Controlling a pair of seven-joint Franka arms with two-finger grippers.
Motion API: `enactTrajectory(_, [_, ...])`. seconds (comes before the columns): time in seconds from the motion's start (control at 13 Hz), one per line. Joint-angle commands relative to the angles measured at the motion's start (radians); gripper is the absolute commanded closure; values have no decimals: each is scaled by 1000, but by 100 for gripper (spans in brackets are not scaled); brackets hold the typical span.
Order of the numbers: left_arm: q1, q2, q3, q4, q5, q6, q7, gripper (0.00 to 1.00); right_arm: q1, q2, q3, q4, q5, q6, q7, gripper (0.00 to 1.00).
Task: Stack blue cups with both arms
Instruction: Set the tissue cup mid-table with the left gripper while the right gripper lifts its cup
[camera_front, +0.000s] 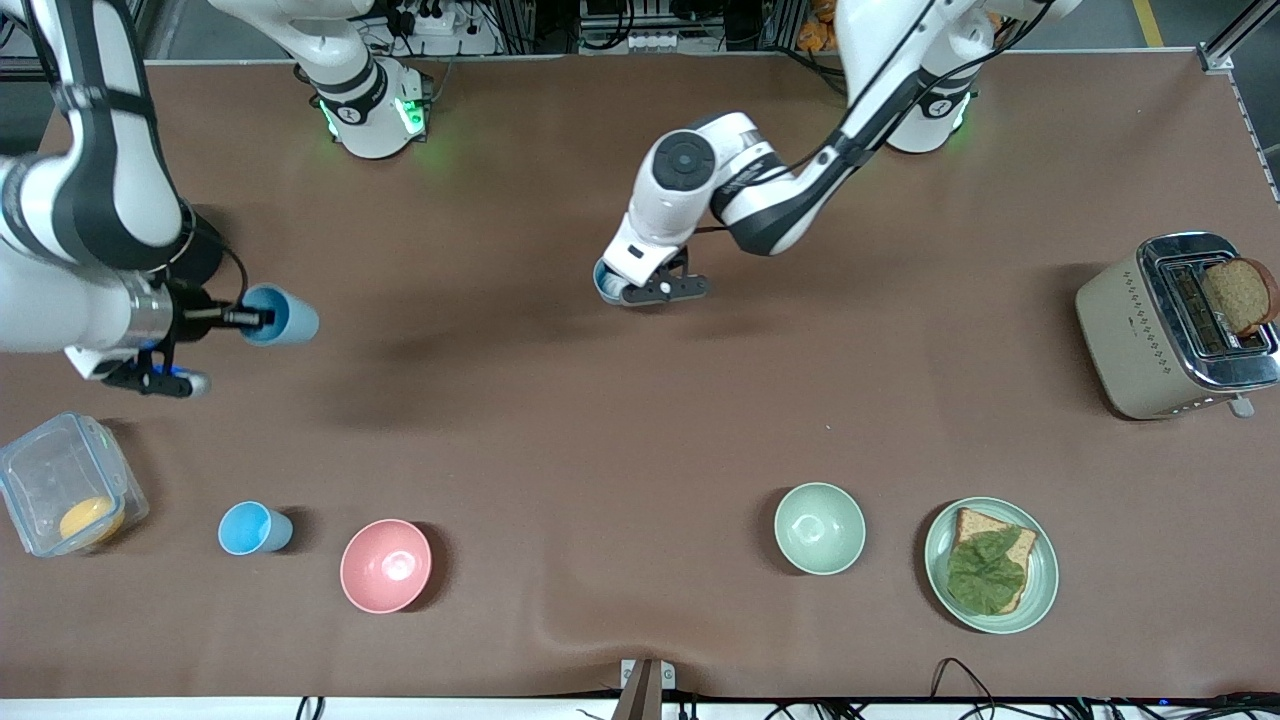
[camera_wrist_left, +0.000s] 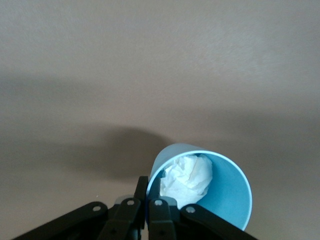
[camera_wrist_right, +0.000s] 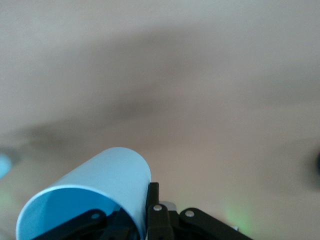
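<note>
My left gripper (camera_front: 628, 290) is low over the middle of the table, shut on the rim of a blue cup (camera_front: 606, 281). In the left wrist view the fingers (camera_wrist_left: 141, 189) pinch the wall of that cup (camera_wrist_left: 222, 200), which holds a crumpled white bit (camera_wrist_left: 187, 177). My right gripper (camera_front: 258, 318) is up over the right arm's end of the table, shut on the rim of a second blue cup (camera_front: 290, 318) that is held tilted on its side. That cup also shows in the right wrist view (camera_wrist_right: 105, 175). A third blue cup (camera_front: 255, 528) stands upright beside the pink bowl.
A pink bowl (camera_front: 386, 565) and a pale green bowl (camera_front: 819, 528) stand near the front camera. A green plate (camera_front: 1040, 590) holds bread with a leaf. A toaster (camera_front: 1130, 340) with a slice stands at the left arm's end. A clear box (camera_front: 40, 470) stands at the right arm's end.
</note>
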Motion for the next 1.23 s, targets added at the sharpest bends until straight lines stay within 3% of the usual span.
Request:
enactTrajectory(0.0, [-29, 82, 8, 34, 146, 46, -127, 100, 68, -91, -2, -24, 57, -45, 4, 100])
enactTrajectory(0.08, [-31, 93, 8, 48, 209, 48, -174, 100, 96, -110, 0, -24, 69, -47, 8, 100])
enactTrajectory(0.15, [-25, 91, 8, 58, 231, 48, -216, 47, 118, -122, 1, -24, 98, -47, 51, 100])
enactTrajectory(0.23, [-22, 79, 8, 60, 236, 43, -239, 0, 144, -130, 17, -26, 110, -47, 110, 100])
enactTrajectory(0.54, [-11, -160, 7, 60, 236, -146, -256, 0, 190, -128, 84, -35, 107, 5, 326, 100])
enactTrajectory(0.77, [84, -336, 5, 89, 222, -285, -218, 0, 220, -128, 153, -78, 107, 100, 468, 100])
enactTrajectory(1.0, [237, -418, 2, 95, 184, -339, -58, 0, 231, -127, 239, -135, 107, 213, 572, 100])
enactTrajectory(1.15, [348, -436, 5, 137, 103, -378, 131, 0, 248, -118, 329, -203, 103, 368, 696, 100])
